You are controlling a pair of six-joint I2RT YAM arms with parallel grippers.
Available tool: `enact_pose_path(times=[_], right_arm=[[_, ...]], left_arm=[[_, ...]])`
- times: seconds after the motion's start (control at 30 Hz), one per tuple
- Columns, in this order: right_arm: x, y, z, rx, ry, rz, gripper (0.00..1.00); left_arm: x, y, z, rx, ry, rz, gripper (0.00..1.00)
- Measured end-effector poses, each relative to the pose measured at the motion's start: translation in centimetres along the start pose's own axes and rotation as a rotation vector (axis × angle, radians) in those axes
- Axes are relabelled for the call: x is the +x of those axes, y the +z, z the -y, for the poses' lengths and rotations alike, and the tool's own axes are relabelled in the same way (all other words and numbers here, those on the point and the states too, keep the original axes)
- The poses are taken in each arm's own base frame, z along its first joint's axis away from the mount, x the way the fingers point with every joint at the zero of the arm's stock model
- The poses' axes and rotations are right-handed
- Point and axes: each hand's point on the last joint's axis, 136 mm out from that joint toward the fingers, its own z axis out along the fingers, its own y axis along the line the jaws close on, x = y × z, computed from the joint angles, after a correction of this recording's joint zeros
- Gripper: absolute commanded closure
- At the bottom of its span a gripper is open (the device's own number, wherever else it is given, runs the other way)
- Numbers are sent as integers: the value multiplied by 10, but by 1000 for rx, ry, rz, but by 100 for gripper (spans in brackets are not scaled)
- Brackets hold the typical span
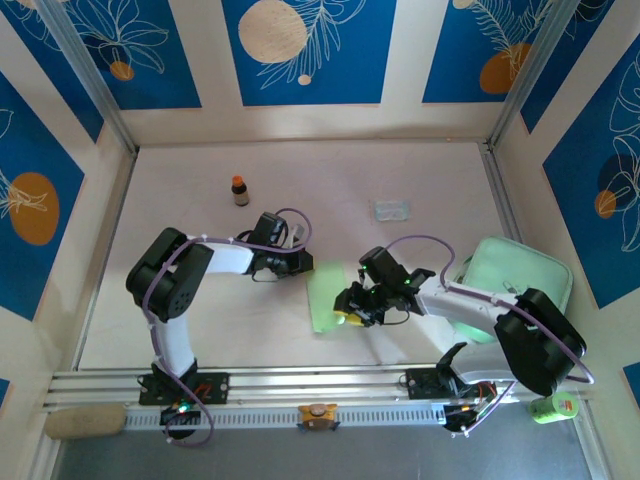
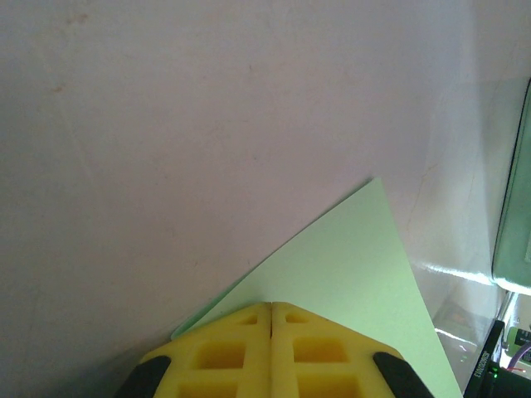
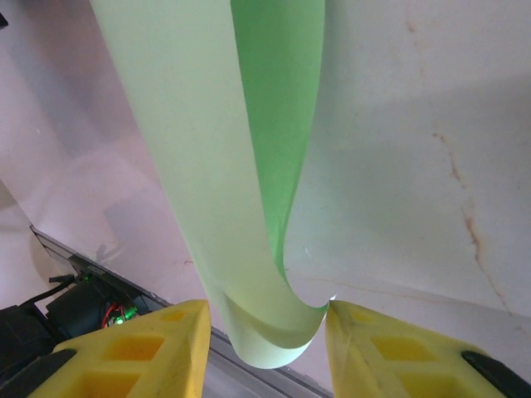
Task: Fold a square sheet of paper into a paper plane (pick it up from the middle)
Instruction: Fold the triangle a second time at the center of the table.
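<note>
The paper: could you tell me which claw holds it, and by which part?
The right claw is part open, with the paper's curled-over bend loose between its fingers. The left claw, shut, sits over the paper's edge; its grip is unclear.

the square sheet of paper (image 1: 325, 297) is plain pale green, turning a deeper green inside its curl in the right wrist view. the left end effector (image 2: 271, 310) and the right end effector (image 3: 265, 308) have yellow fingers. the surface (image 1: 400, 170) is off-white with faint brown stains. at eleven o'clock from the sheet stands a brown bottle (image 1: 240, 190) with an orange cap; at three o'clock, a mint green tray (image 1: 520, 275). the walls (image 1: 310, 50) carry blue panels with white leaf outlines and orange and cream discs.
</note>
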Motion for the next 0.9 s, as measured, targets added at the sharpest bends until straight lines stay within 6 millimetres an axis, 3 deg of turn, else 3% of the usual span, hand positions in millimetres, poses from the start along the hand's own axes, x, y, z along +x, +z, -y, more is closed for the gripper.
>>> enact_pose_path(times=[0.5, 0.9], right_arm=[[1, -6, -8, 29, -27, 3, 62], [-6, 0, -24, 19, -82, -5, 54]], left_arm=[[0, 0, 0, 0, 0, 0, 94], [0, 0, 0, 0, 0, 0, 94]])
